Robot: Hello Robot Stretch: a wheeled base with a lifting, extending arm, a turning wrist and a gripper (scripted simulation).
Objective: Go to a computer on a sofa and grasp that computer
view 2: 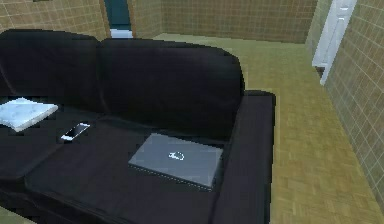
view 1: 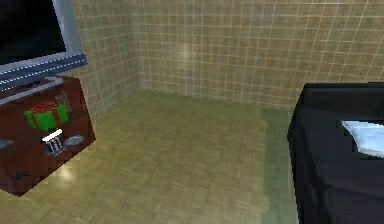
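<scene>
Line up with the closed grey computer [view 2: 176, 160] lying flat on the seat of the black sofa [view 2: 170, 75], apart from the phone [view 2: 75, 131], then reach low toward its near edge, lifting rather than pressing down; cannot tell gripper state.

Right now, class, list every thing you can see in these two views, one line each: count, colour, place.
sofa: one, black, across the arm side view.
computer: one, grey, lid down, flat on the sofa's right seat cushion.
phone: one, white with a dark screen, on the seat left of the computer.
flat white thing: one, white, on the seat at the arm side view's left edge.
television: one, dark screen, grey frame, forward view's top left.
stand: one, red-brown, under the television.
green box: one, green with red, on the stand's shelf.
door: one, white, arm side view's top right.
</scene>
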